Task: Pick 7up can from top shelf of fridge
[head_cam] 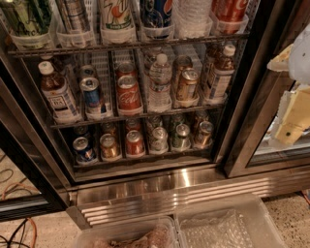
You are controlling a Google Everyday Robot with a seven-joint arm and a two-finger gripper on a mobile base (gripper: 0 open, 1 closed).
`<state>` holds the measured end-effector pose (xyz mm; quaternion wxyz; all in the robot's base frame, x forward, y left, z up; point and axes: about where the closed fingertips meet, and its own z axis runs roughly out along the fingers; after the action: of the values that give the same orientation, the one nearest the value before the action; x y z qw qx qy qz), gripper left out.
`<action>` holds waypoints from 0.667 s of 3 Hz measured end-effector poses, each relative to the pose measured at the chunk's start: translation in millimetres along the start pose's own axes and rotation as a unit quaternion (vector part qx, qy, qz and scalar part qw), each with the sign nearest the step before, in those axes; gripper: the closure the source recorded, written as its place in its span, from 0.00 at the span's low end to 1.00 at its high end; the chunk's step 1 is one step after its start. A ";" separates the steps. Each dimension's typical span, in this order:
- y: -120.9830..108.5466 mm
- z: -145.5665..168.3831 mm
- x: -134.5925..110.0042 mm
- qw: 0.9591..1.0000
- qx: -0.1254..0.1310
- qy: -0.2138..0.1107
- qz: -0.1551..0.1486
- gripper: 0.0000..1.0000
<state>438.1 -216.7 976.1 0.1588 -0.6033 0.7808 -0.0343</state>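
The 7up can (116, 14), white and pale green with a red-orange mark, stands in a clear holder on the top shelf (131, 46) of the open fridge (193, 191). Only its lower body shows; its top is cut off by the upper edge of the view. It sits between a silver striped can (73, 14) on its left and a blue can (156, 12) on its right. My gripper (292, 123) shows as white and pale yellow parts at the right edge, in front of the right glass door, well to the right of the can and lower.
A dark green can (24, 17) and a red can (230, 10) also stand on the top shelf. The lower racks hold bottles (58, 97) and several cans. Two clear plastic bins (223, 225) lie on the floor before the steel base. Cables (19, 232) lie at lower left.
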 end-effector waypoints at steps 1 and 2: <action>0.0 0.0 0.0 1.000 0.000 0.000 0.000 0.00; 1.4 0.3 -4.2 1.000 0.002 -0.028 0.014 0.00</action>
<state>437.9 -212.3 976.4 0.1821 -0.5924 0.7846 -0.0169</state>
